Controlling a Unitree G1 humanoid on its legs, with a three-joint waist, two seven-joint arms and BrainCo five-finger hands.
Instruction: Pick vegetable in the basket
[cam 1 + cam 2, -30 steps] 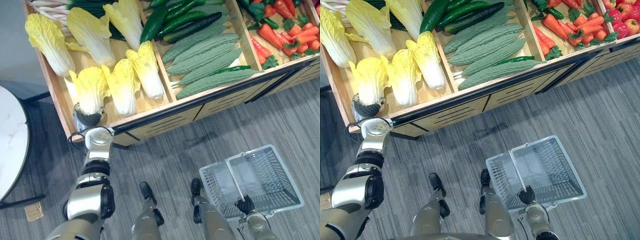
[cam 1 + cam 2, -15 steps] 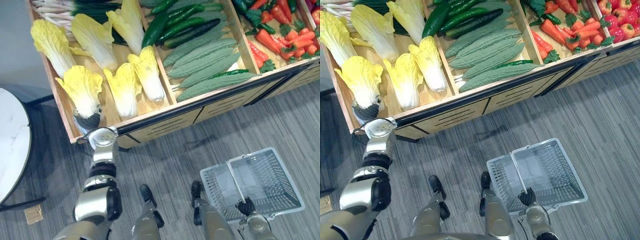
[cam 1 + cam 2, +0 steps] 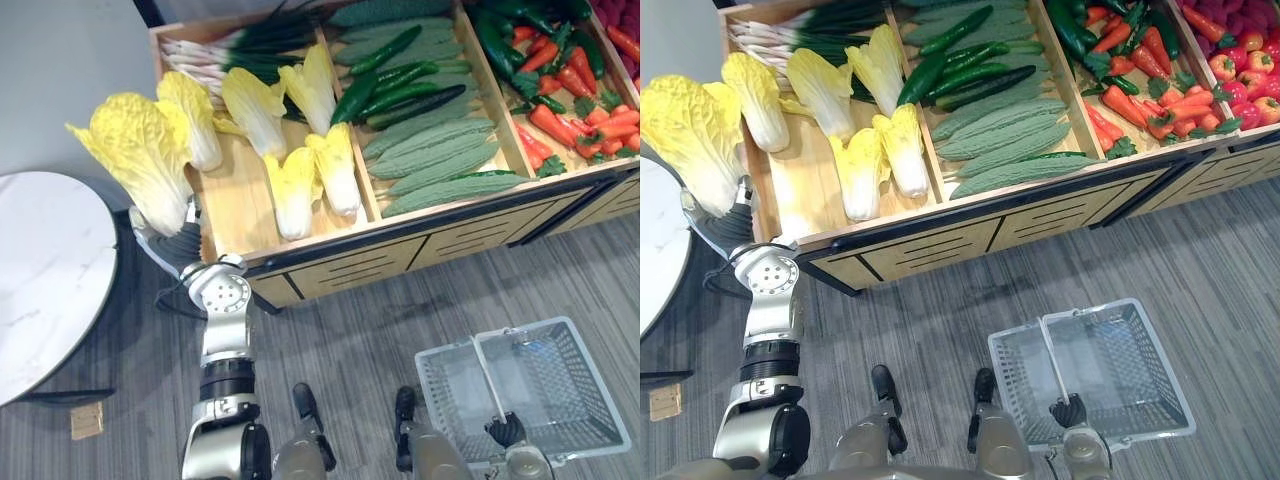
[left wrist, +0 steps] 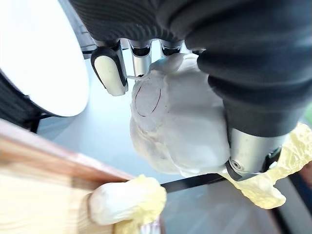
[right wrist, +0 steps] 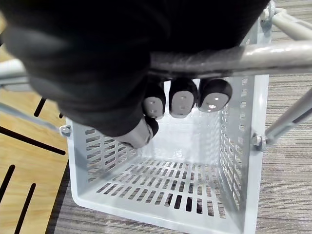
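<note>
A yellow-white napa cabbage [image 3: 135, 165] hangs in the air beside the left end of the wooden vegetable crate [image 3: 330, 235], above the floor. My left hand [image 3: 168, 243] is shut on its white base [image 4: 175, 126], fingers [image 4: 109, 68] on one side and the thumb on the other. Low at the right, a grey plastic basket [image 3: 612, 415] hangs just above the floor. It is empty inside [image 5: 234, 146]. My right hand [image 3: 1070, 410] is shut on the basket's metal handle [image 5: 234, 56].
Several more napa cabbages [image 3: 290, 185] lie in the crate's left bay, with bitter gourds [image 3: 440, 160], cucumbers [image 3: 400, 90] and carrots [image 3: 570, 110] in bays to the right. A round white table [image 3: 50, 270] stands left of the crate. A small block [image 3: 87, 420] lies on the floor.
My left hand has lifted the cabbage up out of the crate's front left corner and carried it leftward past the crate's end. The camera view has shifted. The basket stays held.
</note>
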